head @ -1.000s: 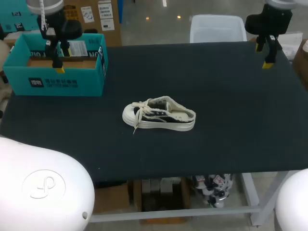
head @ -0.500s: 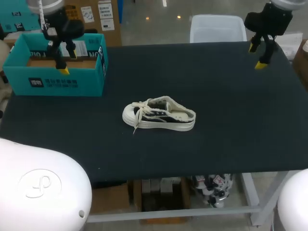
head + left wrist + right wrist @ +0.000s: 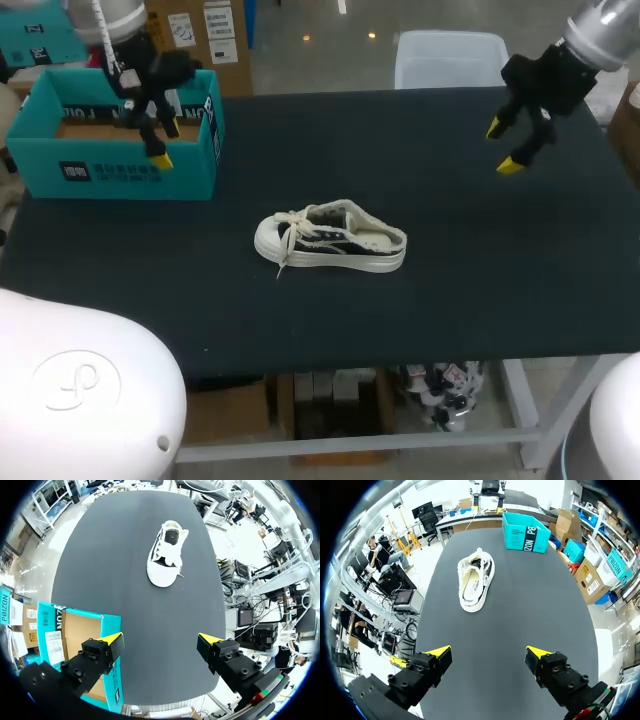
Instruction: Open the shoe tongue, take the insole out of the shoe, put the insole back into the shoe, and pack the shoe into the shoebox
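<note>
on the table (image 3: 480, 260) the shoebox (image 3: 110, 170) sits open far left, ready for packing; the shoe (image 3: 330, 240) lies in the middle, toe left, reachable from both sides. left gripper (image 3: 160, 642) by the shoebox and right gripper (image 3: 490, 652) far right hang empty, fingers apart.

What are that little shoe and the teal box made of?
The shoe looks like dark canvas with a pale, matte rubber sole and cotton-like laces, though the weave is too small to confirm. The shoebox seems to be cardboard: smooth teal print outside, plain brown inside.
</note>
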`<state>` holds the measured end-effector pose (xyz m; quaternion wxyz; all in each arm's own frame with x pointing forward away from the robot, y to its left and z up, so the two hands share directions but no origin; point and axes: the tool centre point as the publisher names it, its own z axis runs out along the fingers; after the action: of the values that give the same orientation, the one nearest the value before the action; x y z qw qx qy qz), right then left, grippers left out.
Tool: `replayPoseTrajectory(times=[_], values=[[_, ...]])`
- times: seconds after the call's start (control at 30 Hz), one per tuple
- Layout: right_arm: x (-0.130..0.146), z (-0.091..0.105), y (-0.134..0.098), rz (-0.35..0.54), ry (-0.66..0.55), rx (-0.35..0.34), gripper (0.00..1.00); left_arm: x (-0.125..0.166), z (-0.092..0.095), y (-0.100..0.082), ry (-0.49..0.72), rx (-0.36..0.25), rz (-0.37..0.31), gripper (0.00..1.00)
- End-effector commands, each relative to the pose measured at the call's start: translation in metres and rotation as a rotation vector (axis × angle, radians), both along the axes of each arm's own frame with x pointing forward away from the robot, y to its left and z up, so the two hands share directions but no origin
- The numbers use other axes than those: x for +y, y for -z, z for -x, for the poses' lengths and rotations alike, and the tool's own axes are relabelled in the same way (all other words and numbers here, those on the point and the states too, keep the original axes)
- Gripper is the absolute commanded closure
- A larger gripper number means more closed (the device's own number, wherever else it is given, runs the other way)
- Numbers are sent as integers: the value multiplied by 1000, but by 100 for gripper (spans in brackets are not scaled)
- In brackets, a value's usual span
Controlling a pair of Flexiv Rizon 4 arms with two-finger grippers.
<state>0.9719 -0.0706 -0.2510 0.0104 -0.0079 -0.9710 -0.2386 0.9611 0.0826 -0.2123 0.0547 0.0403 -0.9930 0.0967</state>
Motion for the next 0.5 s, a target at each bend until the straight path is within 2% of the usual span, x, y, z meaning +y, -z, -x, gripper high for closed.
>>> replayPoseTrajectory(times=[0.03,0.1,0.17,0.33,0.5], values=[[9,13,25,-95,49,-92,0,-11,-2,10,-60,1,15,0],[15,16,32,-129,65,-107,0,-14,-1,13,-86,5,44,0],[20,19,38,-152,83,-121,0,-15,1,13,-131,-31,49,0],[31,23,48,-232,99,-121,0,-16,3,12,-107,-33,57,0],[46,27,53,-245,103,-116,0,-16,3,12,-107,-33,57,0]])
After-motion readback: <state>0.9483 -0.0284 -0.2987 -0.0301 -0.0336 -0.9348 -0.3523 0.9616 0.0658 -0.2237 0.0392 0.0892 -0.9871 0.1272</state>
